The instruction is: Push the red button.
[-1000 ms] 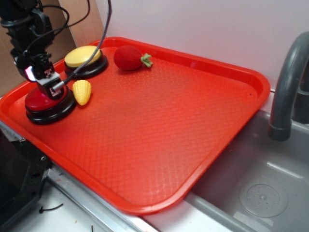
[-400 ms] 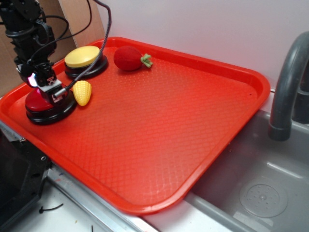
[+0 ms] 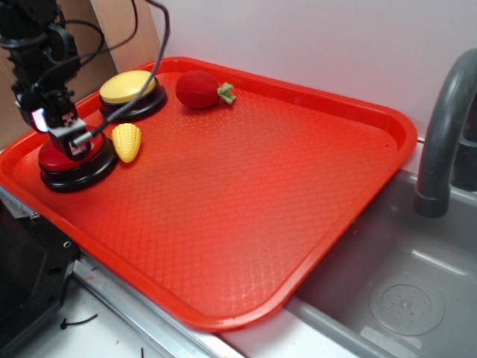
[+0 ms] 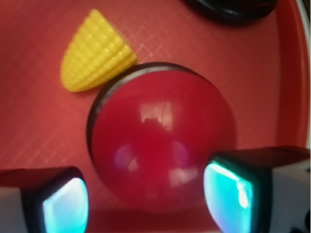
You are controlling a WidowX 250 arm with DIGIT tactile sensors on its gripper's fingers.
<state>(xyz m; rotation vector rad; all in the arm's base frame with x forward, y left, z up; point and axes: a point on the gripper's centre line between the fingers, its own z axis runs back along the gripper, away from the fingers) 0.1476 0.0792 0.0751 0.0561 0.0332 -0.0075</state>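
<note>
1. No brand, label or readable writing shows on any object; the pale panel on the gripper carries a small dark mark, too small to read.
2. The red button — glossy dark-red dome on a black disc base — sits at the near-left corner of the red tray, just beside the tray's rim.
3. The gripper stands directly over the dome. From the exterior view its tip hides much of the dome's top; whether it actually touches the dome cannot be told.
4. Wrist view: the fingers are spread apart, one at each lower corner of the frame, both cut off by the frame edge, nothing between them but the dome below. Their inner pads glow cyan.
5. The wrist view is soft; the dome carries blurred reflections.
6. A yellow toy corn lies just beside the red button's base on the side toward the tray's middle — in the wrist view its wide end looks to meet the black rim.
7. The yellow-topped button sits farther back; a black cable crosses in front of it. In the wrist view only a sliver of its base shows at the top edge.
8. A fuzzy red strawberry toy with a green stem lies near the tray's far rim.
9. To the right, a grey sink and a grey faucet, the faucet cut off by the frame.
</note>
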